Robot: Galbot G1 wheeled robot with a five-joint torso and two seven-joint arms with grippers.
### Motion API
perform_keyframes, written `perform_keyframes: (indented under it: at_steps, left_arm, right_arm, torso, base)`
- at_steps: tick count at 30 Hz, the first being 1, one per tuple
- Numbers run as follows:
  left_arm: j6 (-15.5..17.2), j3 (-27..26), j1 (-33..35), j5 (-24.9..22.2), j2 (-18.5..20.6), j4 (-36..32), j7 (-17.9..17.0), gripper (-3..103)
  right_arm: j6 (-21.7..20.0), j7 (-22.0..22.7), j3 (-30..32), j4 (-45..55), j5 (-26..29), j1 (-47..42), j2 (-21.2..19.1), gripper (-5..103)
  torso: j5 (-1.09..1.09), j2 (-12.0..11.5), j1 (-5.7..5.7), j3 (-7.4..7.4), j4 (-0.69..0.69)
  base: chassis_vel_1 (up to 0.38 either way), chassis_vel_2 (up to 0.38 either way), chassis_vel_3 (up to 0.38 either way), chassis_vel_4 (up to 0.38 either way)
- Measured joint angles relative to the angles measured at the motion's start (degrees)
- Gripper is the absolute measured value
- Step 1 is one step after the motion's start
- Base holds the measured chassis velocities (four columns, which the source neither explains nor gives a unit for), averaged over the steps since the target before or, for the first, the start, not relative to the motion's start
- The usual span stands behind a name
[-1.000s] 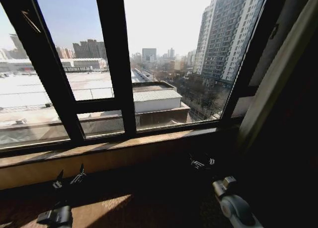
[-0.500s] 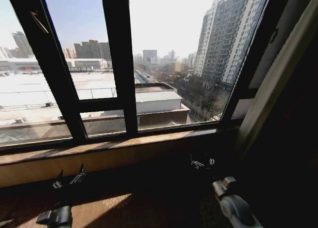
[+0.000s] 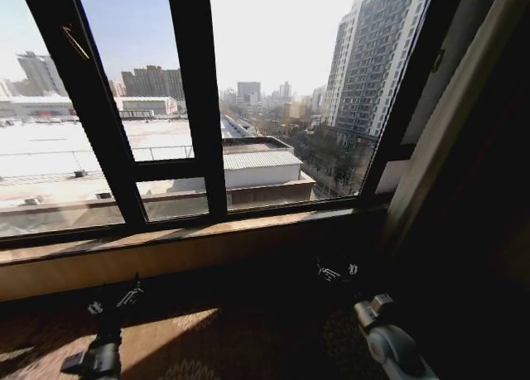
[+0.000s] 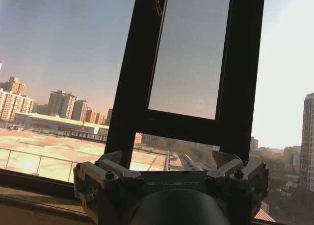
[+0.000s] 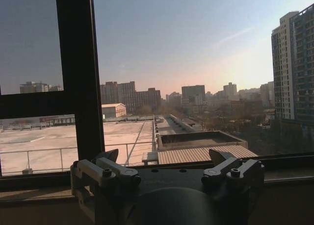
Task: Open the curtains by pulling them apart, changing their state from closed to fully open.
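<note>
dark window frame (image 3: 199, 107) ahead, "galbot"-marked left hand (image 4: 169, 166) and right hand (image 5: 167, 161) wide, empty

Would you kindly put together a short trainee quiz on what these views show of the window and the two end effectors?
1. True or false: the left end effector is clamped on curtain fabric.
2. What lies across the window glass straight ahead? A) sheer pleated fabric B) nothing, it is bare C) a slatted blind
3. Fill in: the fingers of the right end effector stand ___ (open/shut).
Key: 1 false, it is open and empty; 2 B; 3 open.
</note>
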Motion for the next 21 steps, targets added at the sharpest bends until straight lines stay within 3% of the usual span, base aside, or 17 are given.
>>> perform_keyframes:
  at_steps: [3,10,21]
  left_arm:
    - [0.00,-0.03,0.05,0.00,0.00,0.01,-0.01,100]
    - [-0.01,0.00,-0.02,0.00,0.00,0.01,0.00,100]
    - [-0.01,0.00,0.01,0.00,0.00,0.01,0.00,100]
  right_arm:
    - [0.00,-0.01,0.00,0.00,0.00,-0.01,0.00,100]
    - [0.00,-0.02,0.00,0.00,0.00,0.01,0.00,100]
    - [0.00,-0.02,0.00,0.00,0.00,0.00,0.00,100]
  torso:
    - [-0.05,0.04,-0.06,-0.03,0.03]
    - [0.05,-0.06,0.10,0.05,0.00]
    - [-0.01,0.02,-0.03,-0.01,0.00]
  base:
    - [0.305,-0.237,-0.232,0.277]
    - [0.000,0.009,-0.020,-0.004]
    - [-0.024,0.032,0.022,-0.023]
